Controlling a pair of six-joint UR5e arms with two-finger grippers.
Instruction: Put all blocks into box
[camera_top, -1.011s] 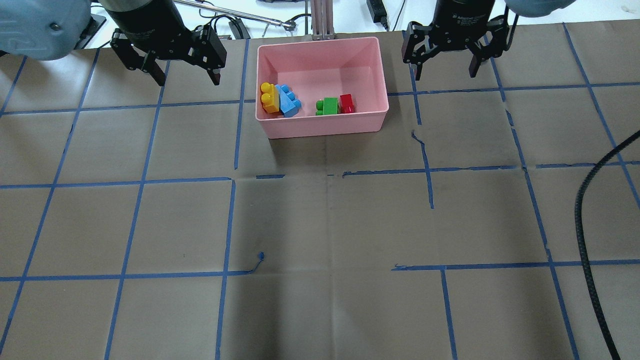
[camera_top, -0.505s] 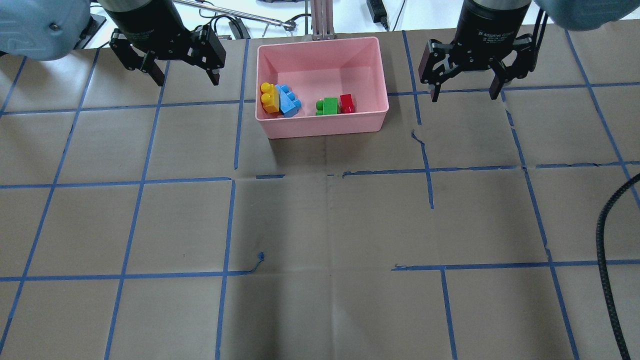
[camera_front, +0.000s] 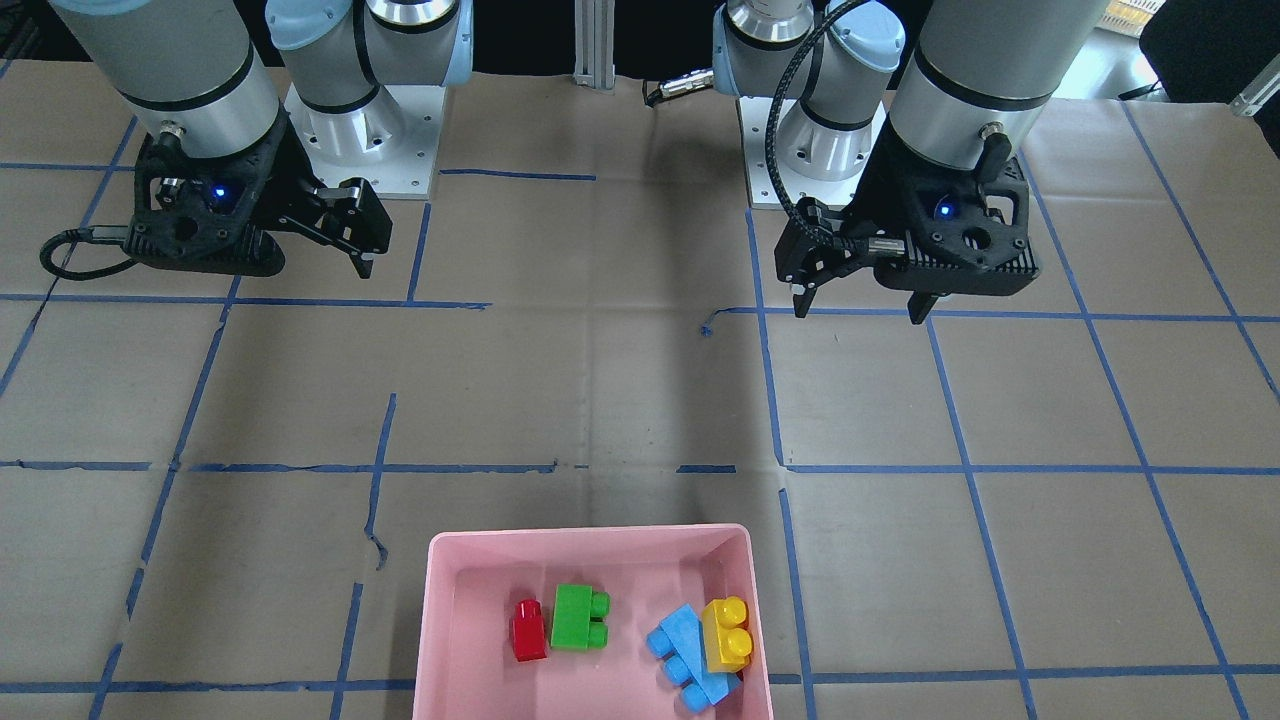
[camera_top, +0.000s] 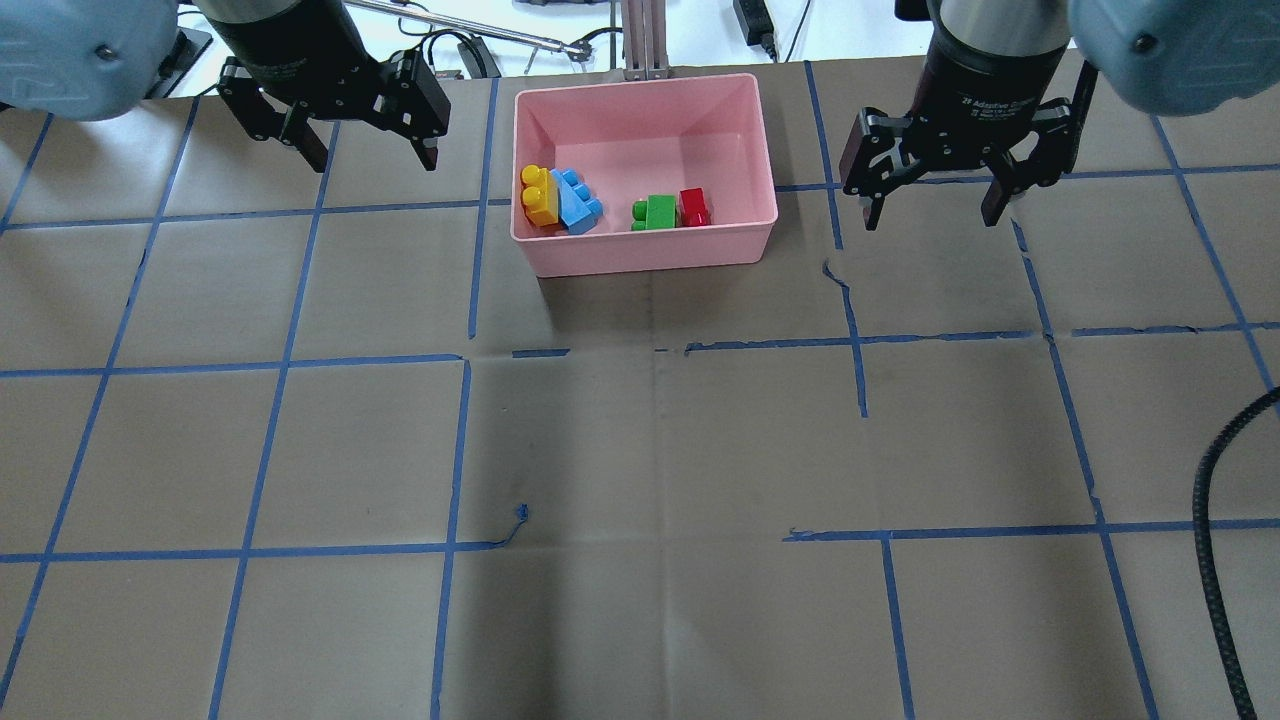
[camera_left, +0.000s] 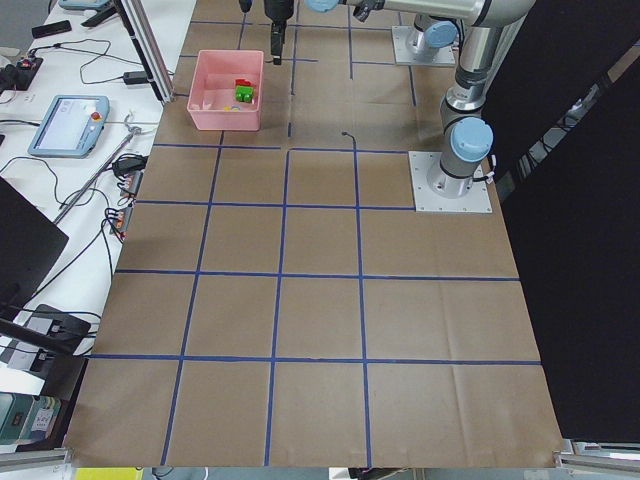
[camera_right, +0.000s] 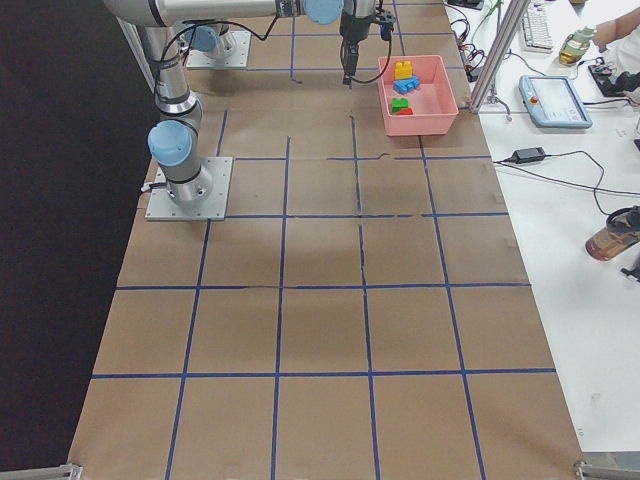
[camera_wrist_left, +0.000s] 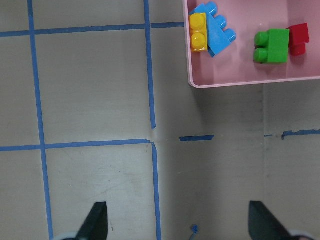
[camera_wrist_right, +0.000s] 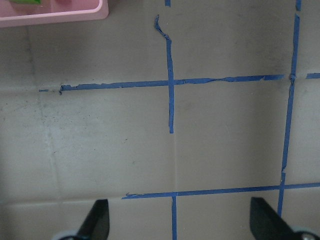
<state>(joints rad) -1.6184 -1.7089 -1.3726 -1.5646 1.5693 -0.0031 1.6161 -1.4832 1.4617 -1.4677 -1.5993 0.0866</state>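
The pink box (camera_top: 640, 258) stands at the table's far middle. Inside it lie the yellow block (camera_top: 540, 196) touching the light blue block (camera_top: 578, 202) at its left end, and the green block (camera_top: 657, 212) touching the red block (camera_top: 694, 206) further right. All show in the front view too: the box (camera_front: 590, 535), red (camera_front: 529, 630), green (camera_front: 578, 616), blue (camera_front: 685, 650), yellow (camera_front: 725, 633). My left gripper (camera_top: 375, 160) is open and empty left of the box. My right gripper (camera_top: 930, 220) is open and empty right of the box.
A black cable (camera_top: 1215, 560) hangs over the table's right side. An aluminium post (camera_top: 640, 40) and cables lie beyond the far edge behind the box. Blue tape lines grid the brown paper. The left wrist view shows the box's corner (camera_wrist_left: 240, 82).
My right gripper has moved right and toward the table's near side, away from the box, staying open. The left gripper and the blocks have not moved.
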